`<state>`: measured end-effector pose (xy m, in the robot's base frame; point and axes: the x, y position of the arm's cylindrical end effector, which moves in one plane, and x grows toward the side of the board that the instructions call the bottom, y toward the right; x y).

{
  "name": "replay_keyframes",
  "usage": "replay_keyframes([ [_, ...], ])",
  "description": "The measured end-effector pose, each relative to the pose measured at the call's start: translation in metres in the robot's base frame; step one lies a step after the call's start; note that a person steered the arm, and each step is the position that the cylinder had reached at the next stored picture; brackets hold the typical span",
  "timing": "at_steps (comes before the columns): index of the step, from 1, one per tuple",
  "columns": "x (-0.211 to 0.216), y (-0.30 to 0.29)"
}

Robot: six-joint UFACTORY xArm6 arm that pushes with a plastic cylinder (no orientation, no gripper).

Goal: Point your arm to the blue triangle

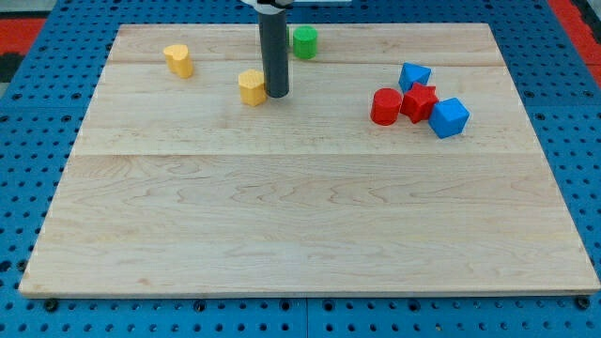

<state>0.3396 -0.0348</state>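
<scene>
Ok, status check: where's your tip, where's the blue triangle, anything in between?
My tip beside a yellow block, view's upper left. Blue triangle at view's right, in cluster with red blocks and blue cube. Board between looks clear.

No readable text, label, brand, number or sign shows anywhere.

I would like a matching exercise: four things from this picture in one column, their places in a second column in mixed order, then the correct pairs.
1. my tip
2. green block
3. blue cube
4. red cylinder

A. right end of the cluster
B. nearest the view's top edge
C. left end of the cluster
D. beside a yellow block

Pairs: 1-D, 2-B, 3-A, 4-C
</scene>
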Motion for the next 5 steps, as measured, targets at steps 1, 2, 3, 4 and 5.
replay_keyframes([
  [1,-0.013,-0.039],
  [2,-0.037,-0.103],
  [3,-0.038,-0.081],
  [4,-0.052,0.025],
  [5,-0.063,0.13],
])
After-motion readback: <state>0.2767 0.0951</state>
